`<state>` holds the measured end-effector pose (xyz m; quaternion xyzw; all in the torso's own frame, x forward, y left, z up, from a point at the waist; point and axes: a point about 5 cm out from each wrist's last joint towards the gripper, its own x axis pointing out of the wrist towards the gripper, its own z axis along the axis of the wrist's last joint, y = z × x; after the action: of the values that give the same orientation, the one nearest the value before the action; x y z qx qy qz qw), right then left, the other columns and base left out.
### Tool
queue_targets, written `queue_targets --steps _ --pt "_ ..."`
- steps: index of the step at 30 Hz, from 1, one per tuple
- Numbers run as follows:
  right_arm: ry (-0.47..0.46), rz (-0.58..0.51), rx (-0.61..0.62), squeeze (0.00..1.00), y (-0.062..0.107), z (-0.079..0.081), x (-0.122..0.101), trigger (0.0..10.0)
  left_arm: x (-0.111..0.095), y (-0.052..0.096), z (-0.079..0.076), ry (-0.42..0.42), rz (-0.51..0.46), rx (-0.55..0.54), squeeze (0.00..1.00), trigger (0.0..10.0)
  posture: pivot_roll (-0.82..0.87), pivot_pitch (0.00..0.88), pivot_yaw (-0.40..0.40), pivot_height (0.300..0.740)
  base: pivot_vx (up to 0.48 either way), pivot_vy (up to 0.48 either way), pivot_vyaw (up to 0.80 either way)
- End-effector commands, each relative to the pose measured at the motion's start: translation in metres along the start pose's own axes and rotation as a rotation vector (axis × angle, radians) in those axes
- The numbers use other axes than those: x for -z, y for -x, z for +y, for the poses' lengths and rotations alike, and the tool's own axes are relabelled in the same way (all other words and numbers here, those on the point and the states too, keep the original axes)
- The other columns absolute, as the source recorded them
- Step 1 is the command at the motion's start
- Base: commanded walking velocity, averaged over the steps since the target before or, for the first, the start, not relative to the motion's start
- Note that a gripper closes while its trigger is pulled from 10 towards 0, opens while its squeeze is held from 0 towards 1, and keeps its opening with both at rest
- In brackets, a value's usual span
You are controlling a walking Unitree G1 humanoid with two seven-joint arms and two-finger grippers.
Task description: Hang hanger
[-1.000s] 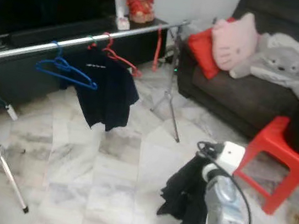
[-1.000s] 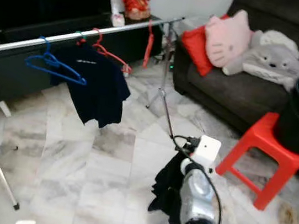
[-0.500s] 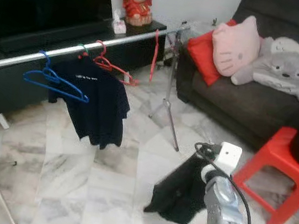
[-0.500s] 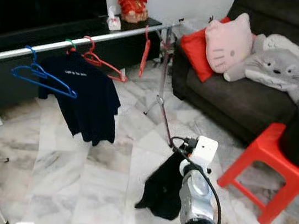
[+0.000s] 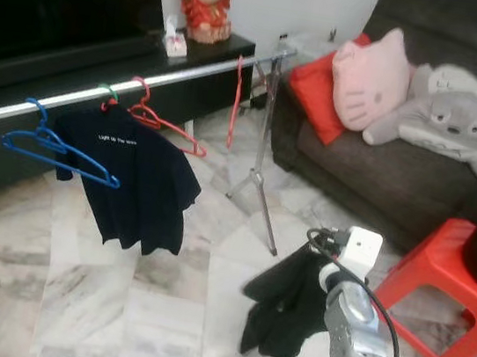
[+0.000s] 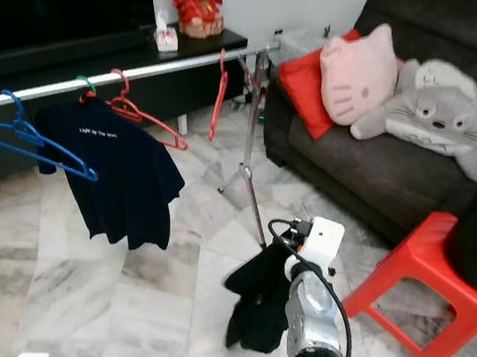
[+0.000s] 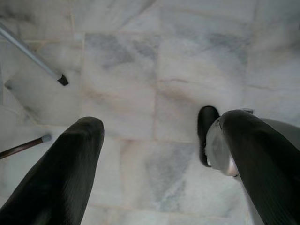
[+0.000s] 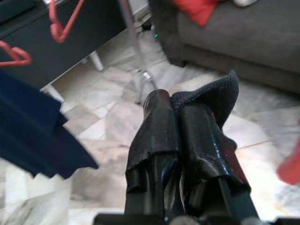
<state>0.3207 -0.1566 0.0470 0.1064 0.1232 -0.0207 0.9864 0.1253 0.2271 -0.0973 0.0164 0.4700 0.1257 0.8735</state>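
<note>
Living room, marble floor (image 5: 158,309), clothes rail (image 5: 145,85) ahead-left of right tool (image 8: 176,110).
Right tool is gripping black garment (image 5: 287,305); left tool (image 7: 154,140) is hanging released.

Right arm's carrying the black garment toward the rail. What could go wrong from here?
1. The right gripper pinches only an edge of the black garment, which hangs loose below; it might slip out onto the floor.
2. The rail already holds a blue hanger, a navy shirt and red hangers; the swinging garment may snag or knock one off.
3. The stand's legs lie ahead, so the robot could bump them.
</note>
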Motion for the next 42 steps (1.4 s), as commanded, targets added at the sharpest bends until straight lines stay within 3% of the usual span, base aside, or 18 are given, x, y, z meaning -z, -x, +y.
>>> queue_targets --steps 1,13,23,42 --pt "0.011 -0.039 -0.025 0.00 -0.003 0.006 -0.010 10.0 0.001 0.000 0.003 0.006 0.009 -0.009 0.00 10.0 -0.16 0.000 0.045 0.740 0.334 0.000 0.00" --pt "0.035 -0.014 -0.022 0.00 0.000 0.002 -0.002 10.0 0.000 0.000 -0.005 0.006 0.005 -0.002 0.00 10.0 -0.16 0.000 0.043 0.740 0.320 0.000 0.27" --pt "0.040 -0.016 -0.028 0.00 0.000 0.003 -0.002 10.0 0.000 0.000 -0.001 0.006 0.004 -0.008 0.00 10.0 -0.16 0.000 0.045 0.740 0.305 0.000 0.54" --pt "0.045 0.010 -0.021 0.00 0.002 0.001 0.005 10.0 -0.003 -0.001 -0.004 0.001 -0.001 -0.009 0.00 10.0 -0.16 0.000 0.044 0.740 0.000 0.000 0.54"
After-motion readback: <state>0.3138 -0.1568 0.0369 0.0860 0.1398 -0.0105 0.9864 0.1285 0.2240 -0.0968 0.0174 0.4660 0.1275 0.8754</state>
